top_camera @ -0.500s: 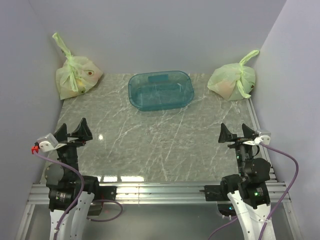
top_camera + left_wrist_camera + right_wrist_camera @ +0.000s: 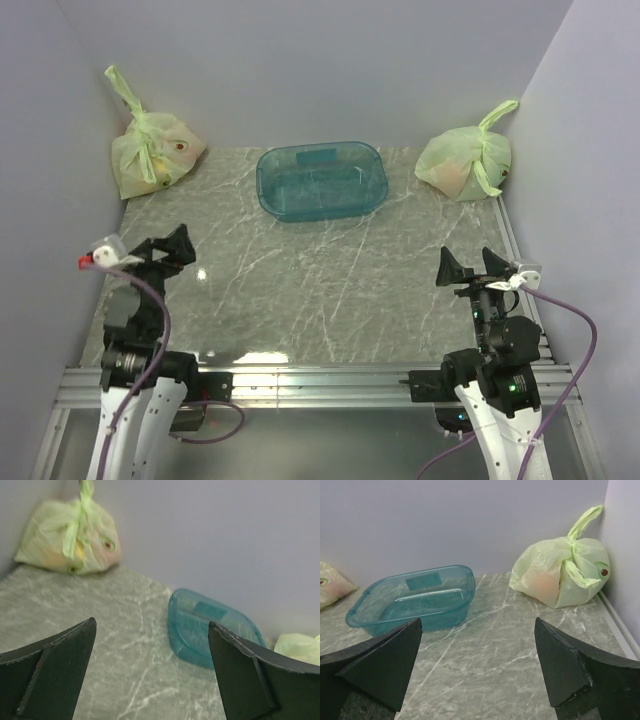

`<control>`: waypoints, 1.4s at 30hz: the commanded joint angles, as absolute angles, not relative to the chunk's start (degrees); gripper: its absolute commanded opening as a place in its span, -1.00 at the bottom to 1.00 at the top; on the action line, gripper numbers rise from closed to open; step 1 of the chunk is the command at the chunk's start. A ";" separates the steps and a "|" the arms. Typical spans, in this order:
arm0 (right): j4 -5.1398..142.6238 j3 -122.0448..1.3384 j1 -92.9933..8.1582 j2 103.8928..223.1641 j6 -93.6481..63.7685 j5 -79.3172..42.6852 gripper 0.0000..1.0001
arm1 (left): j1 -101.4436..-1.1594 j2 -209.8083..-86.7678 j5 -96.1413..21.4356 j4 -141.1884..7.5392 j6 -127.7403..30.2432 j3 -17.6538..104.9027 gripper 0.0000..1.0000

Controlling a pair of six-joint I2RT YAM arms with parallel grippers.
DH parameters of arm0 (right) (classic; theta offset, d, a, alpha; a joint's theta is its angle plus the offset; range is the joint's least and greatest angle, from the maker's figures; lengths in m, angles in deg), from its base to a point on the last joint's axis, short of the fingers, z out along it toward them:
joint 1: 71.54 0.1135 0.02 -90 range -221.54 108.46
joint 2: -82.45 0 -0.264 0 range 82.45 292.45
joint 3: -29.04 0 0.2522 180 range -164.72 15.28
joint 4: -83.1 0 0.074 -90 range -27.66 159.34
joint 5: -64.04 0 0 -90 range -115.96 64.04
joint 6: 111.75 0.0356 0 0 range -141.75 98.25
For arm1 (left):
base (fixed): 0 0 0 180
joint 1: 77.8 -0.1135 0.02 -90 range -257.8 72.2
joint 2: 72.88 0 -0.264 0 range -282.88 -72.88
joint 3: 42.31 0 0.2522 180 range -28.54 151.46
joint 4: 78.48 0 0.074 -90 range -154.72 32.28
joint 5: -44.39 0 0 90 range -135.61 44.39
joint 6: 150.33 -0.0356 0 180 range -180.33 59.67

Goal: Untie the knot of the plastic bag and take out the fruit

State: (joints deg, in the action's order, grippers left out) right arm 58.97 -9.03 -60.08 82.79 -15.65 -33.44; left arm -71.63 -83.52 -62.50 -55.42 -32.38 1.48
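Observation:
The plastic bag [image 2: 152,152] lies tied in the far left corner; it also shows in the left wrist view [image 2: 60,537]. Its knot [image 2: 138,117] is a twisted green tail rising up the wall, seen in the left wrist view [image 2: 83,504] too. Fruit [image 2: 80,550] shows dimly yellow and pink through the film. My left gripper [image 2: 168,243] is open and empty above the near left of the table, well short of the bag, with its jaws wide apart in the left wrist view [image 2: 151,625]. My right gripper [image 2: 467,262] is open and empty at the near right [image 2: 477,622].
A teal plastic basin [image 2: 322,180] stands at the back middle, also in the wrist views [image 2: 200,625] [image 2: 415,600]. A second pale green tied bag [image 2: 463,162] showing orange lies in the far right corner [image 2: 560,572]. Walls close in the left, back and right.
My left arm has lowered and moved its gripper forward, toward the far left corner. The right arm, both bags and the basin have not moved.

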 commanded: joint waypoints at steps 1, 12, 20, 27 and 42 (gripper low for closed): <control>59.58 -10.03 -59.15 69.35 -15.16 -33.69 0.99 | -72.00 -93.05 -58.71 -58.12 -26.69 5.11 0.99; 58.62 -10.21 -56.87 69.97 -15.78 -33.43 0.99 | -74.37 -136.49 -64.42 -55.40 -18.06 27.87 0.99; 58.53 -9.86 -56.08 69.61 -15.78 -34.31 0.99 | -84.47 -162.16 -66.44 -63.13 -15.68 40.26 0.99; 58.44 -10.12 -56.25 71.46 -16.39 -32.55 0.99 | -90.19 -179.39 -68.99 -68.32 -15.85 52.56 0.99; 57.03 -11.79 -56.25 77.96 -17.71 -27.27 0.99 | -93.44 -203.22 -71.01 -67.89 -14.63 74.37 0.81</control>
